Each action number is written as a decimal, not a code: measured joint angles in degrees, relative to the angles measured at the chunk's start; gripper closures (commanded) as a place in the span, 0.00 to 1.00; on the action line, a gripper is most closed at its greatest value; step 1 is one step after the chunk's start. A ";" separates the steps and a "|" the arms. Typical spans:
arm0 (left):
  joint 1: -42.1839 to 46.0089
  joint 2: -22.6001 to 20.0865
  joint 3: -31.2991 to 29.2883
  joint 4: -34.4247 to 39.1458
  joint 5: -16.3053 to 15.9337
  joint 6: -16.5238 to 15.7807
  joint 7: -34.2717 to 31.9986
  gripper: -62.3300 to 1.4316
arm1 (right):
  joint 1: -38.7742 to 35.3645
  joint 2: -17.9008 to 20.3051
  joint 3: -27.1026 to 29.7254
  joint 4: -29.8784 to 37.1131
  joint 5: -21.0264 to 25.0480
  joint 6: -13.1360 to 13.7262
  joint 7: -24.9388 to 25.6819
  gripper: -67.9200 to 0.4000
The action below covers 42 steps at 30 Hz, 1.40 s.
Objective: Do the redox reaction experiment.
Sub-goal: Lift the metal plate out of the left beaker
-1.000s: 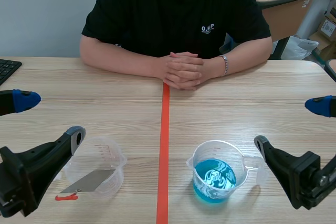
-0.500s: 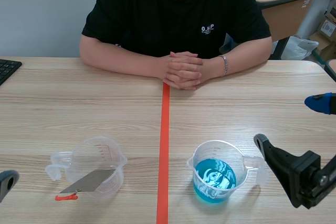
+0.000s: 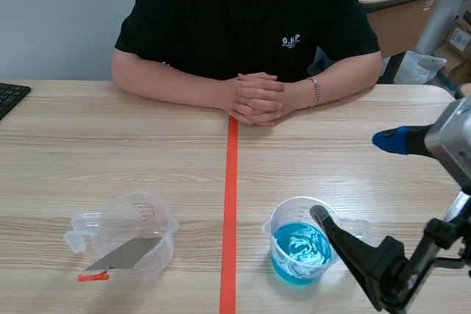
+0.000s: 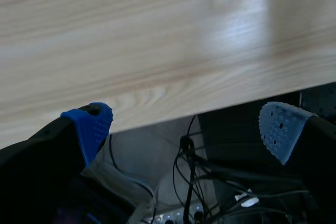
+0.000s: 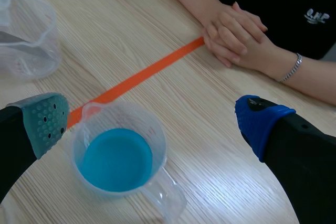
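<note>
A clear beaker of blue liquid [image 3: 298, 248] stands right of the orange tape line, its handle toward the right. My right gripper [image 3: 358, 180] is open beside it, one finger over its right rim. In the right wrist view the blue beaker [image 5: 118, 158] sits low between the open fingers [image 5: 44, 121]. A second clear beaker [image 3: 132, 240] at the left holds a slanted metal strip [image 3: 121, 255], and it shows again as the far beaker [image 5: 26, 35] in that view. My left gripper [image 4: 184, 129] is open past the table's edge [image 4: 157, 103], out of the scene view.
A person sits across the table with clasped hands [image 3: 256, 97] resting at the tape line's far end. A small red piece [image 3: 93, 277] lies by the left beaker. A keyboard corner [image 3: 11, 97] shows at the far left. Cables hang below the table [image 4: 189, 182].
The left arm has drawn back out of the scene view. My right gripper has swung left and closer to the blue beaker, still open.
</note>
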 measured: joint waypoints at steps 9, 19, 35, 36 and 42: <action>-0.09 2.34 8.76 -2.84 1.11 1.95 -2.80 0.04 | 7.82 2.23 -11.91 0.00 -6.03 0.20 0.85 0.00; -1.14 2.32 12.55 -2.84 2.84 4.52 -2.69 0.04 | 15.96 2.21 -26.80 -0.02 -12.59 0.22 0.85 0.00; -4.94 2.32 13.38 -5.14 3.41 4.46 -1.07 0.04 | 31.10 0.24 -50.16 -8.00 -18.56 -3.41 0.85 0.00; -4.94 2.32 13.38 -5.14 3.43 4.46 -1.07 0.04 | 32.06 -0.72 -51.41 -8.90 -18.78 -3.80 0.83 0.00; -4.94 2.32 13.38 -5.14 3.41 4.46 -1.07 0.04 | 35.93 -5.62 -56.74 -14.05 -19.41 -6.86 0.83 0.00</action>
